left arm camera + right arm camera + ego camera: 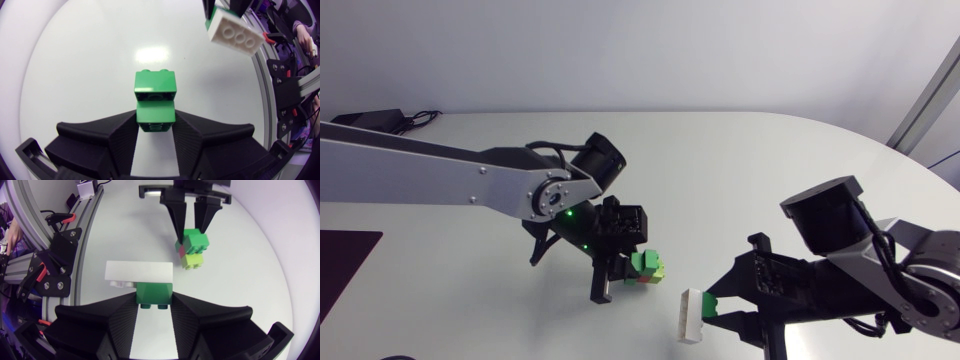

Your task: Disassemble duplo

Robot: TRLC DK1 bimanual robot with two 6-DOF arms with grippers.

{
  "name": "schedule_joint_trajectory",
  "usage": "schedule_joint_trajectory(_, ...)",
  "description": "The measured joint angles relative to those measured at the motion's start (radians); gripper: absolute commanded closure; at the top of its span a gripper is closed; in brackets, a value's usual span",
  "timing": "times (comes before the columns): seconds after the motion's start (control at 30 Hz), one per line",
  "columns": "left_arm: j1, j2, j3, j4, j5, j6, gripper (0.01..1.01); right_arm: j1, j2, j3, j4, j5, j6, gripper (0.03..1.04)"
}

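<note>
The left gripper [155, 122] has its fingers closed on the green top of a small duplo stack [192, 247], over the middle of the desk [740, 170]. Near it, the right gripper [155, 300] has its fingers clamped on a green brick [155, 291] that carries a white brick [139, 271]. The white brick sticks out sideways, so it may twist off and fall.

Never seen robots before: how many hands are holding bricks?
2. The left hand grips a multicoloured stack mid-table; the right hand holds a green brick joined to a white brick.
</note>
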Motion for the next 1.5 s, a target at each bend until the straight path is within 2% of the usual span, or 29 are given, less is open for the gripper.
schedule_joint_trajectory(0.07, 0.0, 0.028, -0.018, 0.028, -0.011, -0.017, 0.715, 0.001, -0.016, -0.002, -0.001, 0.005, 0.01, 0.82)
schedule_joint_trajectory(0.2, 0.0, 0.035, -0.04, 0.072, -0.017, -0.042, 0.415, 0.001, -0.032, -0.004, -0.005, 0.015, 0.022, 0.82)
schedule_joint_trajectory(0.33, 0.0, 0.033, -0.072, 0.106, -0.026, -0.05, 0.195, 0.001, -0.038, -0.004, -0.016, 0.018, 0.032, 0.82)
schedule_joint_trajectory(0.43, 0.0, -0.003, -0.119, 0.156, -0.045, -0.053, 0.111, -0.006, -0.039, -0.004, -0.016, 0.003, 0.051, 0.81)
schedule_joint_trajectory(0.5, -0.008, -0.065, -0.166, 0.233, -0.079, -0.053, 0.08, -0.043, -0.034, 0.002, -0.032, -0.06, 0.067, 0.81)
schedule_joint_trajectory(0.57, -0.029, -0.143, -0.219, 0.343, -0.132, -0.053, 0.08, -0.097, -0.006, 0.023, -0.06, -0.117, 0.074, 0.81)
schedule_joint_trajectory(0.67, -0.106, -0.267, -0.308, 0.547, -0.231, -0.041, 0.08, -0.157, 0.066, 0.076, -0.111, -0.199, 0.08, 0.81)
schedule_joint_trajectory(0.73, -0.162, -0.316, -0.34, 0.62, -0.268, -0.027, 0.082, -0.176, 0.115, 0.114, -0.156, -0.25, 0.094, 0.81)
schedule_joint_trajectory(1.07, -0.306, -0.344, -0.427, 0.745, -0.379, 0.137, 0.087, -0.257, 0.266, 0.255, -0.313, -0.369, 0.087, 0.81)
schedule_joint_trajectory(1.33, -0.384, -0.37, -0.498, 0.827, -0.46, 0.269, 0.087, -0.262, 0.341, 0.299, -0.333, -0.369, 0.085, 0.81)
schedule_joint_trajectory(1.5, -0.423, -0.377, -0.505, 0.859, -0.478, 0.313, 0.103, -0.258, 0.395, 0.332, -0.333, -0.369, 0.096, 0.81)
